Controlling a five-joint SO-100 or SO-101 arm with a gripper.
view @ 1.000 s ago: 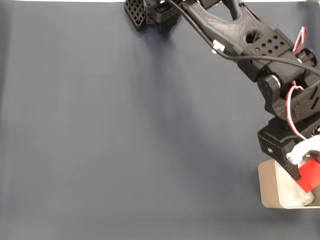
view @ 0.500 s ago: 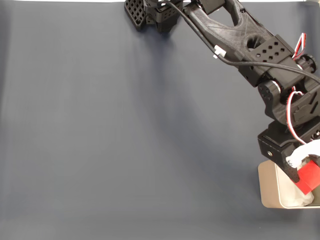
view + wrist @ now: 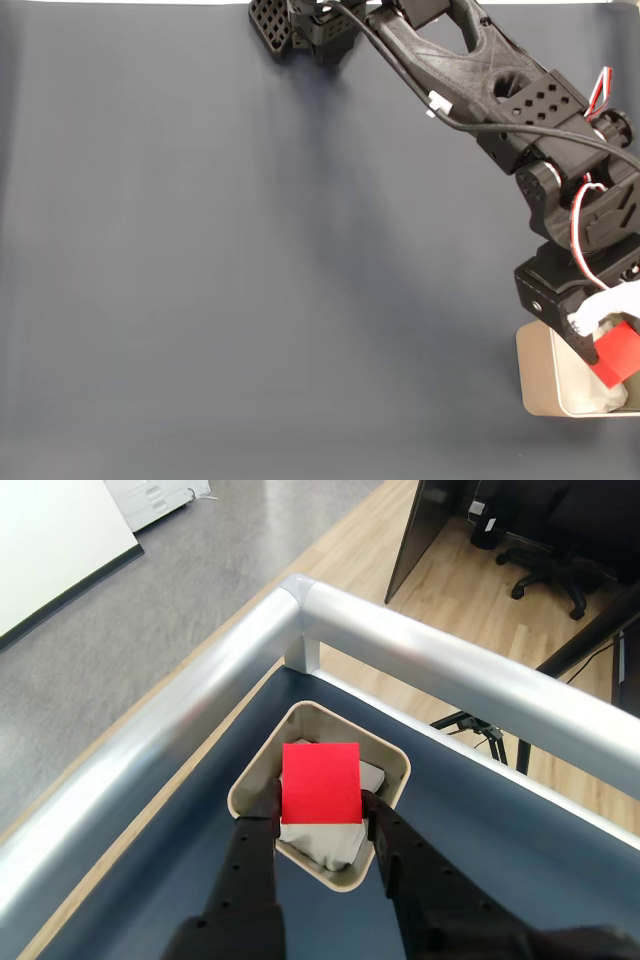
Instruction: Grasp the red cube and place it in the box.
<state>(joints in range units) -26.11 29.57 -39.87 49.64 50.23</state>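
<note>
Gripper (image 3: 320, 815): two black fingers, seen nearest in the wrist view, clenched on opposite side faces of the red cube (image 3: 320, 782), which is held above the opening of the box. Red cube: small, plain-faced, sharp-edged; judged rigid and light, with smooth faces that could slip under a weak pinch; best taken on two parallel faces, as it is taken here. Box (image 3: 394, 760): beige walls, rounded corners, white crumpled lining visible beneath the cube; placed near the far corner of the table in the wrist view, and at the lower right edge of the table in the fixed view (image 3: 536, 378). Table (image 3: 480, 815): covered in dark blue, bounded by a silver metal rail (image 3: 420, 655) meeting at a corner beyond the box. Farther off, wooden flooring and an office chair (image 3: 545, 555) are recorded.
</note>
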